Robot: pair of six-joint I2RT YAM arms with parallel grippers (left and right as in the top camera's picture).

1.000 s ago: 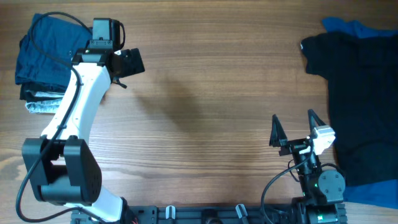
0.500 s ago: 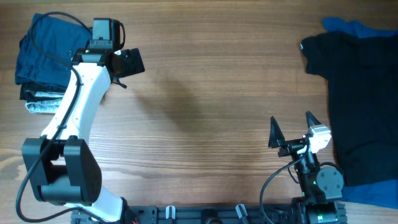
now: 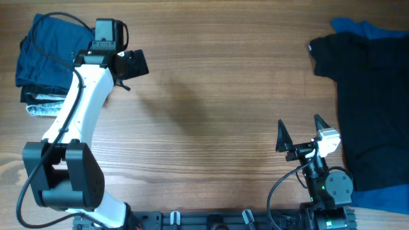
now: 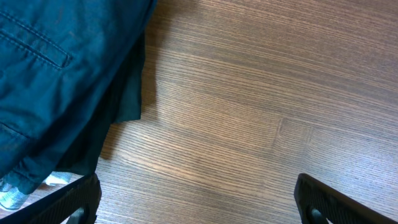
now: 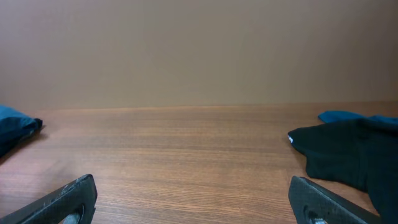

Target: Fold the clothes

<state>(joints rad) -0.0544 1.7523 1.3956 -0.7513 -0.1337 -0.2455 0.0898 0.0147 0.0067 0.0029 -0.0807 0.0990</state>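
Observation:
The folded dark navy-blue shorts (image 3: 45, 51) lie on top of a stack at the far left, over a black layer and a light grey garment (image 3: 39, 108). In the left wrist view the shorts (image 4: 50, 74) fill the upper left, with the black layer (image 4: 127, 93) below them. My left gripper (image 3: 132, 65) is open and empty over bare wood just right of the stack; it also shows in the left wrist view (image 4: 199, 205). My right gripper (image 3: 299, 133) is open and empty near the front edge, left of a black garment (image 3: 370, 96); it also shows in the right wrist view (image 5: 193, 202).
The black garment lies spread over a brighter blue one (image 3: 358, 27) at the right edge. Both show in the right wrist view, black (image 5: 348, 149) and blue (image 5: 348, 116). The wooden table (image 3: 211, 108) lies between the two piles. The arm bases stand at the front edge.
The right gripper has barely moved. The left arm and the clothes have not moved.

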